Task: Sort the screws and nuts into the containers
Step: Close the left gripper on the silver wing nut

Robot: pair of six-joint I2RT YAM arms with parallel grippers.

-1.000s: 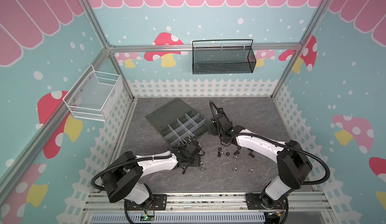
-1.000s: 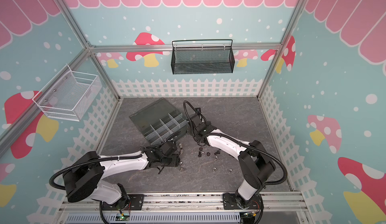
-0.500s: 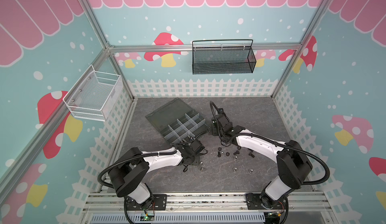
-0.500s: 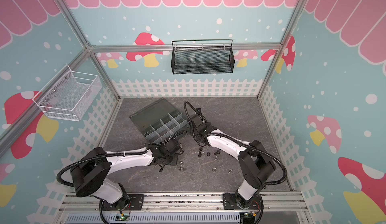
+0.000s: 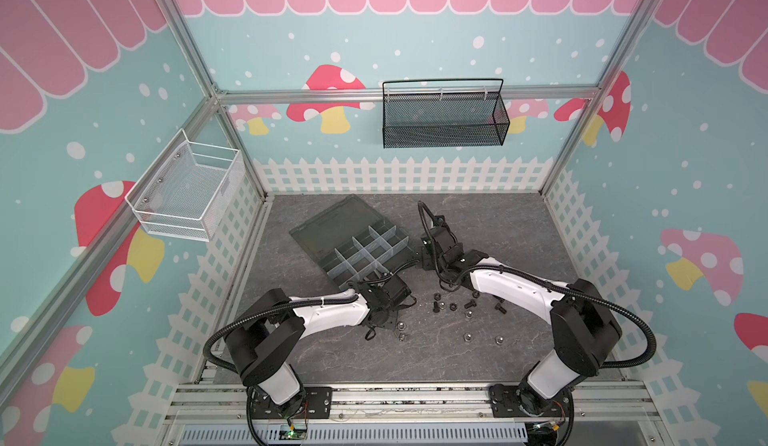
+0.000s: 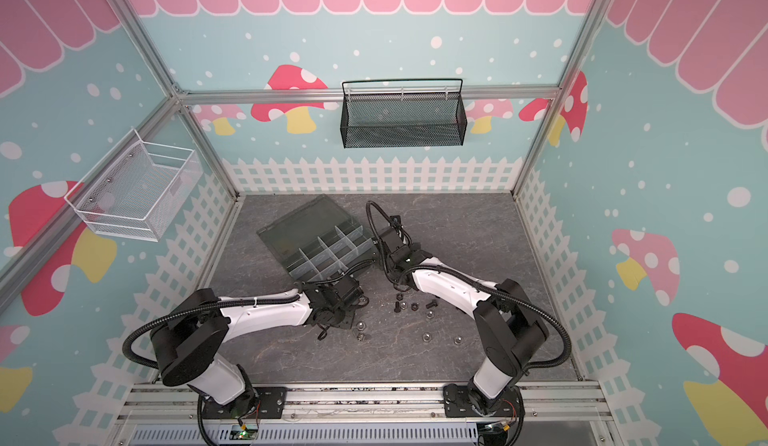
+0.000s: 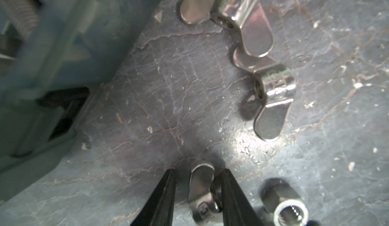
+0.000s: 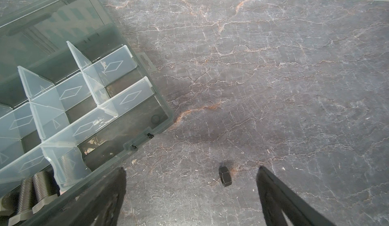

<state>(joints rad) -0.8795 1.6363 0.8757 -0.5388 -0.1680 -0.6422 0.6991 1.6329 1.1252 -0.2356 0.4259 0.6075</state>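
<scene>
Top views: in both top views the organiser box (image 5: 332, 232) sits at frame centre, loose screws and nuts (image 5: 435, 306) scattered on the worktop (image 5: 498, 223) just lower right of it. Left wrist: my left jaws stand narrowly apart astride a winged nut (image 7: 203, 195), one finger (image 7: 231, 199) touching it. Right wrist: my right jaws gape wide, a black nut (image 8: 225, 176) lying between them; silver screws (image 8: 42, 185) lie in a box compartment.

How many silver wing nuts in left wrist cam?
3. One shiny silver wing nut between the left pincer tips; second wing nut and third wing nut side by side beyond. More may be hidden.
</scene>
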